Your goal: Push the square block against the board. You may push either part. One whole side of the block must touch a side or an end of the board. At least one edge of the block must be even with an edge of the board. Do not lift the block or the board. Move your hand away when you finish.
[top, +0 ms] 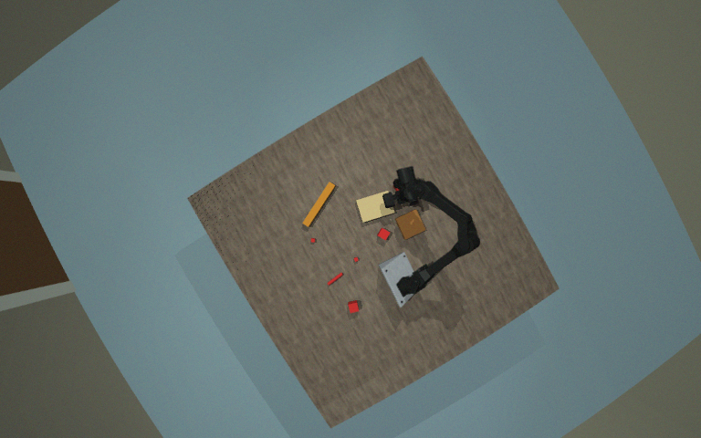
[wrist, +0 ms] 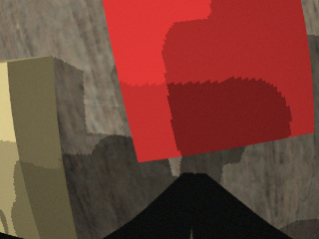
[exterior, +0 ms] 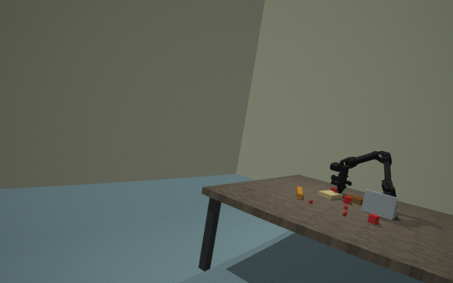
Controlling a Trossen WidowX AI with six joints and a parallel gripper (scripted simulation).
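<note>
The brown square block [top: 411, 224] [exterior: 357, 199] lies flat beside the pale yellow board [top: 371, 208] [exterior: 328, 194] [wrist: 35, 110]. Its upper left corner is near the board's lower right corner in the top view, and its whole side is not against the board. My gripper [exterior: 340, 192] [wrist: 193, 184] is shut and empty, pointing down and low by the board's right end. The arm hides the fingertips in the top view. A red cube [wrist: 219, 75] [exterior: 334, 189] is just ahead of the tips; whether they touch it, I cannot tell.
Another red cube [top: 383, 234] [exterior: 347, 200] lies below the board and left of the block. An orange bar [top: 319, 204] [exterior: 299, 193] lies farther left. Small red pieces, a red stick [top: 335, 278] and a third red cube [top: 352, 307] lie near a grey plate [top: 394, 268] at the arm's base.
</note>
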